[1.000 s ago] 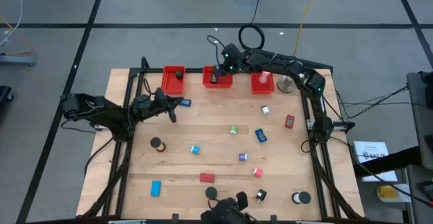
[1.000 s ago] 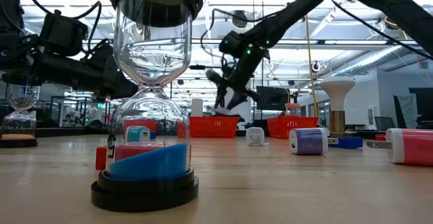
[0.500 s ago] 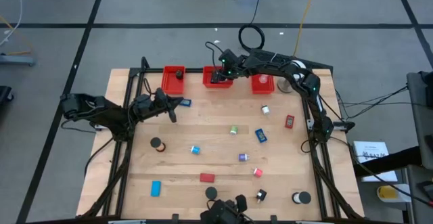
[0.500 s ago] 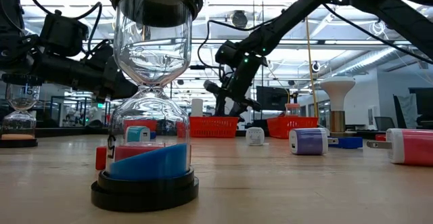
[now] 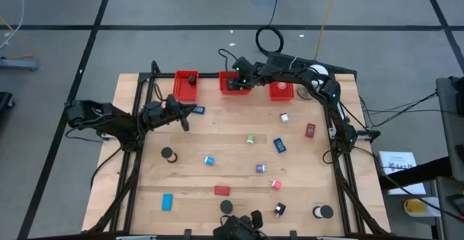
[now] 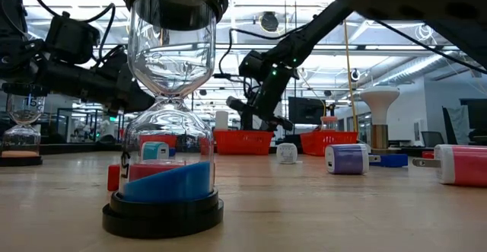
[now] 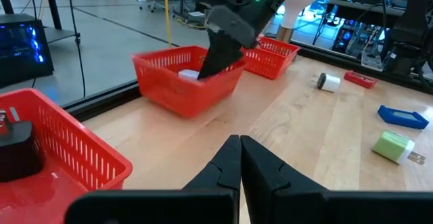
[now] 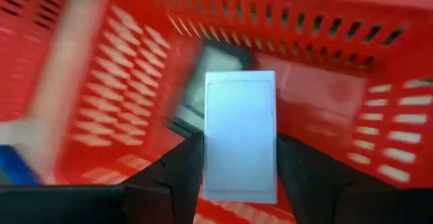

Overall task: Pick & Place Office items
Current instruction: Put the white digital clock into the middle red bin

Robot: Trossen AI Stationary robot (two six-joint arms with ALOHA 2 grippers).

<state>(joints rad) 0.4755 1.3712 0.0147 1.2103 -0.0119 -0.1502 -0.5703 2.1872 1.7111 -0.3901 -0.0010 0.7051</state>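
Note:
My right gripper [image 5: 232, 80] reaches over the middle red bin [image 5: 243, 90] at the table's far edge, shut on a white flat block [image 8: 240, 136]. A dark item [image 8: 201, 82] lies on the bin floor beneath it. My left gripper [image 7: 240, 158] is shut and empty. It hovers near the left bin [image 5: 186, 85], beside a blue block [image 5: 197, 110]. The loose items lie spread over the table: a green bit [image 5: 251, 139], a blue block [image 5: 280, 144], a red block [image 5: 222, 190], a purple bit [image 5: 260, 168] and a pink bit [image 5: 276, 185]. My right gripper pinches the white block between its two fingers [image 8: 181, 170], one on each long side edge [image 8: 208, 149]. It comes from above, slanting down into the middle bin. The block is lifted clear above the bin floor, its flat face toward the wrist camera.
A third red bin [image 5: 281, 89] and a white round lamp [image 5: 307, 89] stand right of the middle bin. The left bin holds a black item [image 7: 17, 146]. An hourglass with blue sand [image 6: 169, 115] stands at the near edge. More bits lie near the right and near edges.
My right gripper has shifted a little toward the table's near edge over the middle bin and sunk toward it, and its fingers have tipped from pointing down to a slant. It has kept hold of the white block.

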